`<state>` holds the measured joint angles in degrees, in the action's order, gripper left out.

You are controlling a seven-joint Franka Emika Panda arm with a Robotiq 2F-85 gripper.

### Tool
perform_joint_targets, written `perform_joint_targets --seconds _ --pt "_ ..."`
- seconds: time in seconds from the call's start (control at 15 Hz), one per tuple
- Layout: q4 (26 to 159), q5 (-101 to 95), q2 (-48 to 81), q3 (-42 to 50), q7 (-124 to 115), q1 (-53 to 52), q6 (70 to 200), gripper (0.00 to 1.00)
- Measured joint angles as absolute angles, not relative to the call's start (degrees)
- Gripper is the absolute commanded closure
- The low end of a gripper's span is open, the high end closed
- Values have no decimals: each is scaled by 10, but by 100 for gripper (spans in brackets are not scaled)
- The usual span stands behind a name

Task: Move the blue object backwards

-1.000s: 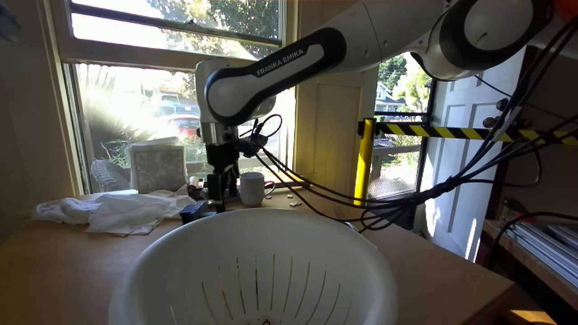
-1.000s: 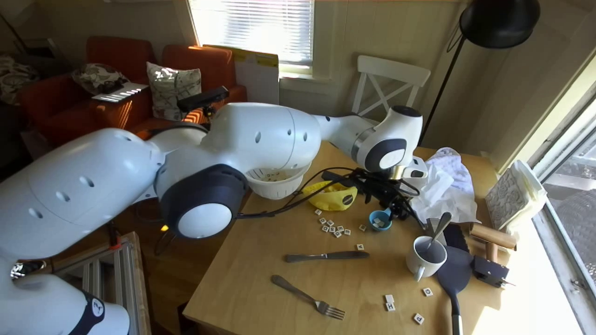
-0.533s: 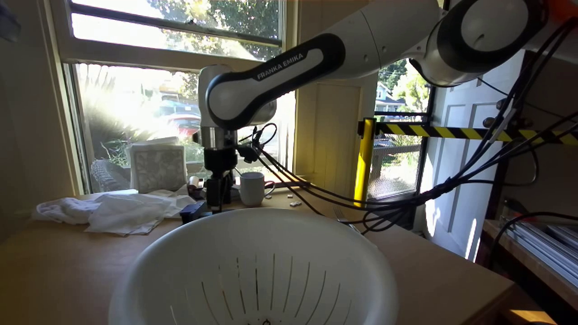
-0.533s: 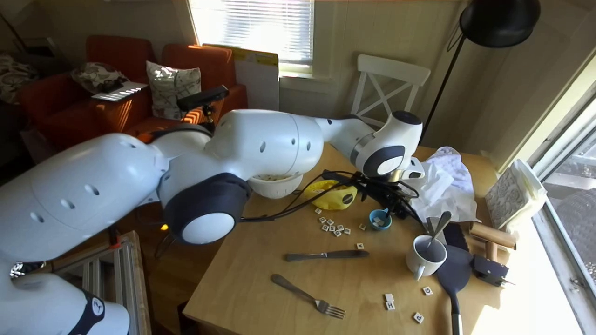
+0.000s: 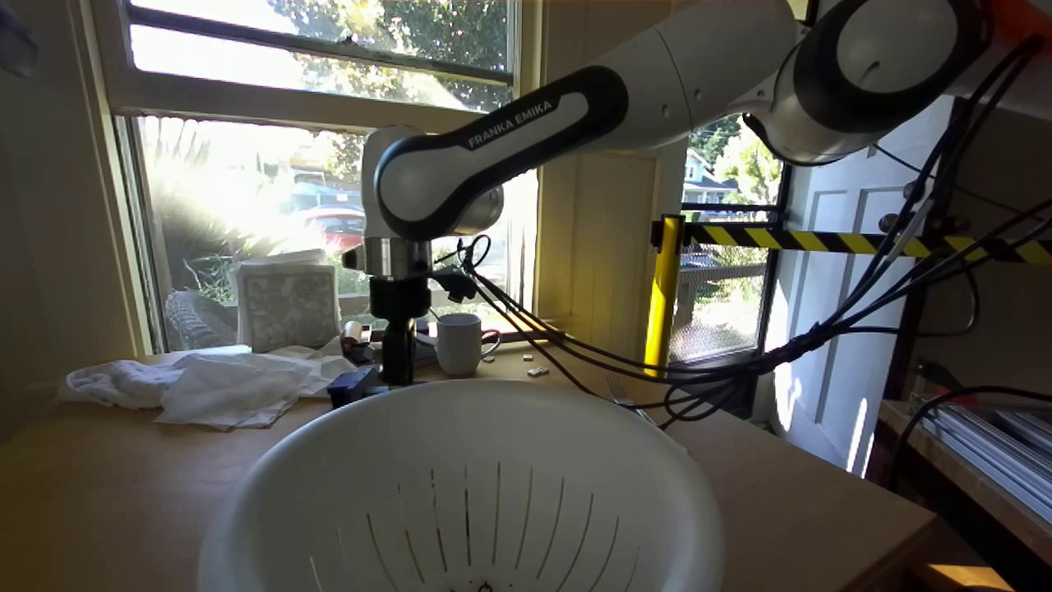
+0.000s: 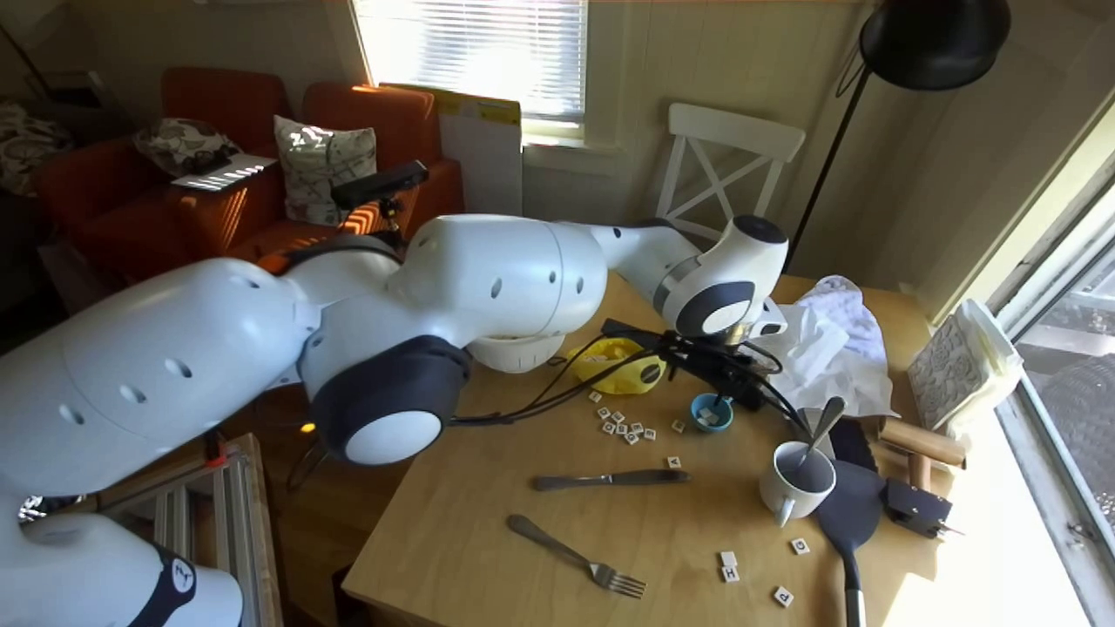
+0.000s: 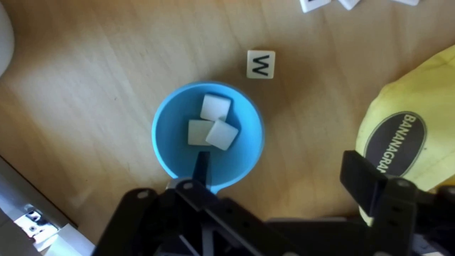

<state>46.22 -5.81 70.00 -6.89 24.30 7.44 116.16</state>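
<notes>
Wrist view: blue cup [image 7: 227, 163] sits on the desk [image 7: 89, 117], a little left of frame centre. I see it round, mouth up, smooth-rimmed, three pale tiles [image 7: 215, 106] lying inside, blank sides up. My tool [image 7: 277, 163] is low in the frame, fingers [image 7: 202, 170] spread wide, part of cup and desk showing between. Left-hand one overlaps the lower rim; contact, I cannot tell.

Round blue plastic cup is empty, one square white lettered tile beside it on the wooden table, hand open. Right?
Not empty: the wrist view shows three square white tiles inside the round blue plastic cup. Rest is right: one square white lettered tile beside it on the wooden table, hand open.
</notes>
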Motion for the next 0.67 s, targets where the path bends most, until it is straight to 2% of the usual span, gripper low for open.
perform_joint_targets --seconds 0.13,0.2,0.53,0.67 --pt "462 -58 704 -69 250 75 1162 49" --pt "462 -58 706 -70 253 75 1162 61" --pt "462 -58 712 -70 257 75 1162 95" --pt "462 -58 712 -69 257 76 1162 100"
